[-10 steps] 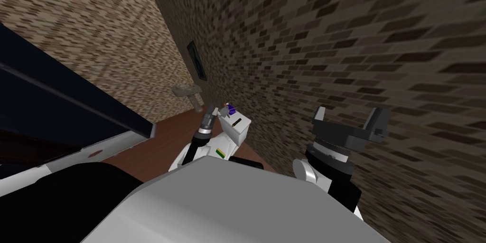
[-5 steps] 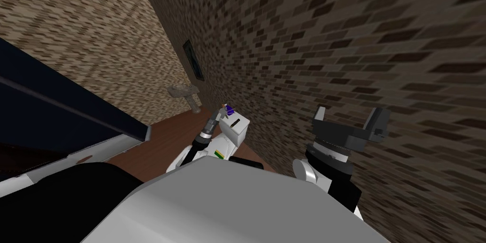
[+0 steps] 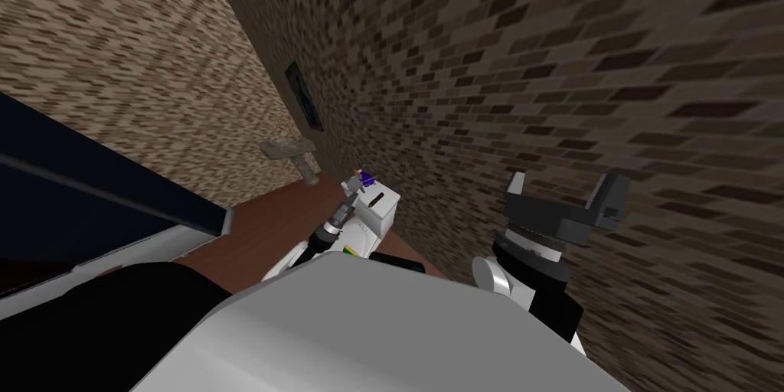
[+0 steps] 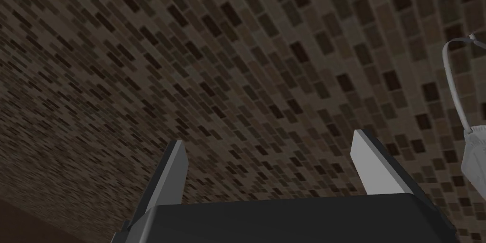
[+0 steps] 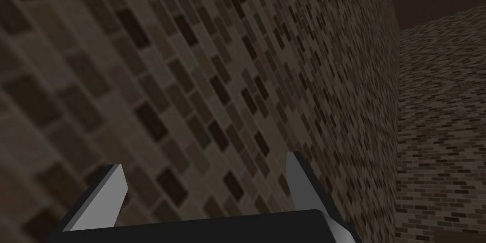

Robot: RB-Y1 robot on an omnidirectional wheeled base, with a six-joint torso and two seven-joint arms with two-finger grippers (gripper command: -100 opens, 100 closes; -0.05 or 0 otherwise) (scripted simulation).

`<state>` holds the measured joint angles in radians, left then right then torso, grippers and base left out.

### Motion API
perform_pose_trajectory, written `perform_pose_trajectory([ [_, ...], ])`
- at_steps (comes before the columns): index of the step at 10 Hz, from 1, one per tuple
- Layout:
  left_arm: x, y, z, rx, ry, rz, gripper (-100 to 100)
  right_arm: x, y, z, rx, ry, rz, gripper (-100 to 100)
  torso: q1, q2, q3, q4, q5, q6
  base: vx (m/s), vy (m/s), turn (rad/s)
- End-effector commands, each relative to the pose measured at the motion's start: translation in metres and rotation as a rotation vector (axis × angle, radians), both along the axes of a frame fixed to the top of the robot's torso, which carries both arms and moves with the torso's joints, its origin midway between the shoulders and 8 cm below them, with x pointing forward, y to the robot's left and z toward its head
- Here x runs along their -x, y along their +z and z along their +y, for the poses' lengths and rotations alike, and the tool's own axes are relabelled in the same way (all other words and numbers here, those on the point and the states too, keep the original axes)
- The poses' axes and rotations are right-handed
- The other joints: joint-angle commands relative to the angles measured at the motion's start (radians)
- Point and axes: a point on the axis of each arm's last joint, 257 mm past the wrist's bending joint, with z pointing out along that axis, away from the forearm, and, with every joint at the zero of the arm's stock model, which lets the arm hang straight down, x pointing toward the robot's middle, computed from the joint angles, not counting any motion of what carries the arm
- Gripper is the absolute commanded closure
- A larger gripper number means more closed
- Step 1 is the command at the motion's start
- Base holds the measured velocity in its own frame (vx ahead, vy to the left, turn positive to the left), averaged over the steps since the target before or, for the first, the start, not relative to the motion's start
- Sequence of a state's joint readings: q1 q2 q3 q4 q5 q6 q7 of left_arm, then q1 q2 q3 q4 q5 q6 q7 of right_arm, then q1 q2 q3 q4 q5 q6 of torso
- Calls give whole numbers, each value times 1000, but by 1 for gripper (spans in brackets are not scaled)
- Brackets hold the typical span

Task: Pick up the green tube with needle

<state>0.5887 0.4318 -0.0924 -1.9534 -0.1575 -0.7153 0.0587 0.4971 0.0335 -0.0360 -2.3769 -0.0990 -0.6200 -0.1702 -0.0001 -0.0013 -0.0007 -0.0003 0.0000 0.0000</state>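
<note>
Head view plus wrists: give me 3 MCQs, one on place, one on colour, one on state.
1. Where is the left gripper relative to the white toilet tank?
A at its top edge; B below its base; C far off to one side.
2. What colour is the small thing at the far end of the tank's top?
A red; B purple-blue; C yellow.
3. How is the right gripper?
A shut on a tube; B shut, empty; C open, empty.

Key:
1. A: in the head view the arm ends at the tank's lid.
2. B: it shows purple-blue.
3. C: its wrist view shows the fingers apart with the tiled wall between them.
</note>
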Motion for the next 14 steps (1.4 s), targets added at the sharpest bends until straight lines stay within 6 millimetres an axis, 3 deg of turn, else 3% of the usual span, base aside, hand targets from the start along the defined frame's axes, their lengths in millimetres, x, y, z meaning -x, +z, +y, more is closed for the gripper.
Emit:
perform_pose_trajectory([
  [1,3,-13,2,-21,-24,31,-100,0,0,0,0,0,0,0,0,0,0,0,0,0,18,-7,-44],
  [3,19,-53,2,-58,-80,119,-100,0,0,0,0,0,0,0,-1,0,0,0,0,0,19,-20,-115],
  [4,20,-55,3,-75,-89,125,-100,0,0,0,0,0,0,0,-1,0,0,0,0,0,18,-18,-44],
  [5,29,-74,5,-98,-120,171,-100,0,0,0,0,0,0,0,-1,0,0,0,0,0,13,-23,-98],
  [6,30,-76,6,-103,-121,176,-100,0,0,0,0,0,0,0,-1,0,0,0,0,0,10,-20,-54],
  [9,52,-114,14,-158,-183,275,-100,0,0,0,0,0,0,0,-2,1,0,0,0,0,13,-31,-101],
  [14,95,-177,46,-259,-252,458,-100,0,0,0,0,0,0,0,-3,1,1,0,-1,0,14,-50,-131],
])
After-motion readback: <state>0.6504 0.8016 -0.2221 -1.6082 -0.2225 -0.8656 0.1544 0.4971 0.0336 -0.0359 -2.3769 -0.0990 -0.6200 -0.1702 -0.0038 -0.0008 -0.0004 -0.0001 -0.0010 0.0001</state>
